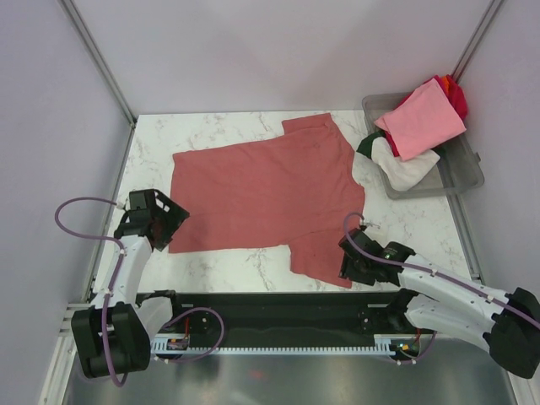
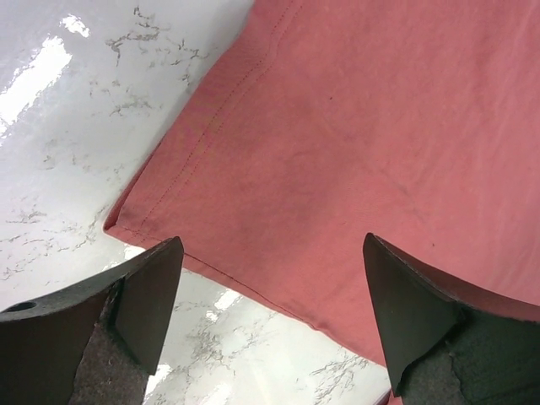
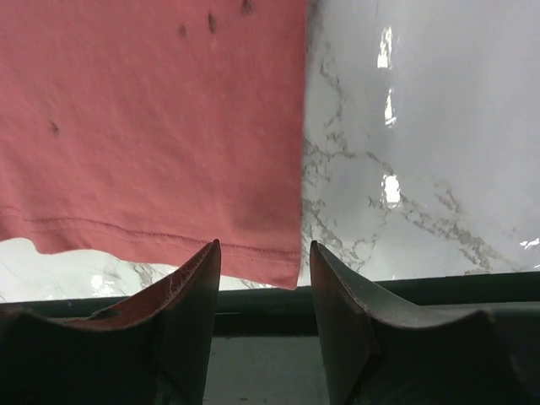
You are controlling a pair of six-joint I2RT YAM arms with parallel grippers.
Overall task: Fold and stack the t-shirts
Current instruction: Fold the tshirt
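Note:
The dusty brick-red t-shirt point(image 1: 266, 194) lies spread flat on the marble table. My left gripper point(image 1: 160, 221) is open and empty, just above the shirt's near left hem corner point(image 2: 126, 224). My right gripper point(image 1: 353, 257) is open and empty, with the near sleeve's corner point(image 3: 283, 270) just ahead of its jaws. The sleeve hem point(image 3: 152, 232) runs across the right wrist view. A light pink shirt point(image 1: 420, 118), a bright red one point(image 1: 456, 94), a white one point(image 1: 405, 169) and a dark green one point(image 1: 368, 143) are piled in the tub.
A clear grey plastic tub point(image 1: 464, 173) stands at the back right corner. The black rail point(image 1: 278, 312) runs along the table's near edge, right under the right gripper. Grey walls close in the left, back and right sides.

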